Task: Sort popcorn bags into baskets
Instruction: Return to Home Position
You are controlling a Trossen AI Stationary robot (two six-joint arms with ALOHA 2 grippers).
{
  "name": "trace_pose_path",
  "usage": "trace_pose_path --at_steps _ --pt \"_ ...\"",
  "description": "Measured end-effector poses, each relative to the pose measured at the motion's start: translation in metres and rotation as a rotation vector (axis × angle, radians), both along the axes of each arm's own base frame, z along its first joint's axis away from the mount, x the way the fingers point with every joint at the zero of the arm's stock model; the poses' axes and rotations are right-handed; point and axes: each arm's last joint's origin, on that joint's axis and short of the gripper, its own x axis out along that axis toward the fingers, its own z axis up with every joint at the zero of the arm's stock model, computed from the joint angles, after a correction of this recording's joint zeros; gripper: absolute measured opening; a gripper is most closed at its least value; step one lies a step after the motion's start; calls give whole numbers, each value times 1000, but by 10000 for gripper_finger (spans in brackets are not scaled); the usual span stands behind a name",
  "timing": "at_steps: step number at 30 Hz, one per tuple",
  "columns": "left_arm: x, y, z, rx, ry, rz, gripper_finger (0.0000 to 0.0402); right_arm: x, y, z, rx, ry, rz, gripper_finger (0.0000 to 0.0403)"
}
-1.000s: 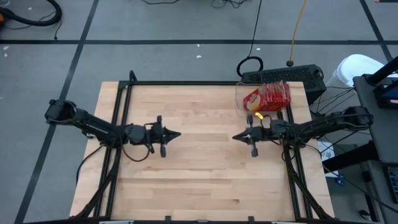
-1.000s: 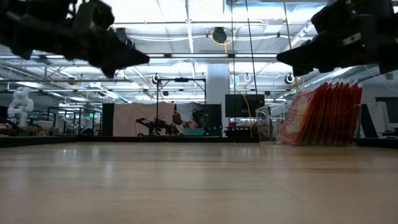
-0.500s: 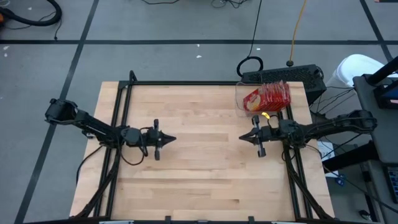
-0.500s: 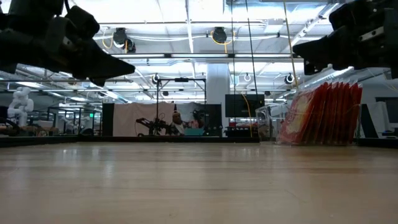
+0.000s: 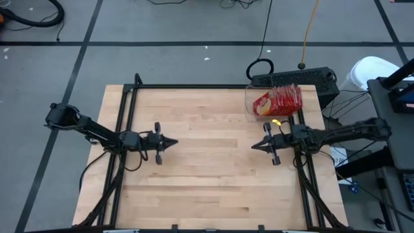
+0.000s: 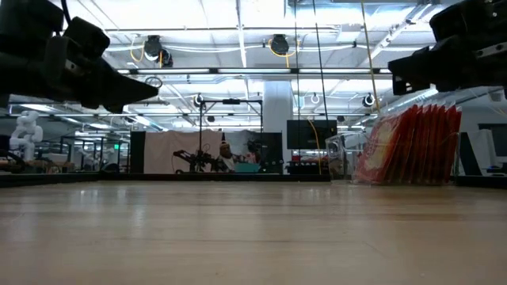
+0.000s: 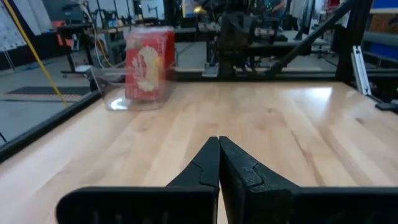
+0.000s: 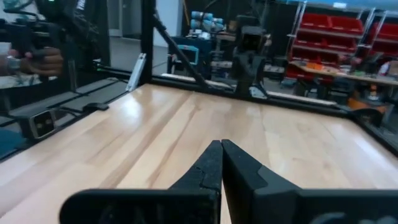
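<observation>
Evidently homing: left gripper [image 5: 171,141] and right gripper [image 5: 254,146] are hovering, jaws together; popcorn bags [image 5: 281,100] are sitting in the far-right-corner bin [image 5: 248,105]; retracting next.

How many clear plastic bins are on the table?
1. The clear rounded plastic bin stands at the wooden table's top-right corner in the high view, filled with upright flat red popcorn bags. No second bin shows anywhere.

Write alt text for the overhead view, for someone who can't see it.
Red popcorn bags stand packed in a clear bin at the top-right corner of the wooden table. The left gripper and right gripper, both shut, point toward each other over its middle.
</observation>
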Motion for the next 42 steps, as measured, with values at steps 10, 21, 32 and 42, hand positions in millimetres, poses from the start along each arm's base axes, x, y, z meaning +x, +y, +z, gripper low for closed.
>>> trace_pose_path --at_steps 10,21,32,42 --pt "1 6 1 24 -7 33 6 -16 0 0 52 31 6 0" --pt "1 6 1 22 -7 20 8 -36 0 10 53 -90 50 0" --pt "1 6 2 16 -18 20 9 -38 0 6 35 -60 47 0" --pt "-2 6 10 16 -69 -1 7 -37 -5 4 5 -47 -130 0"
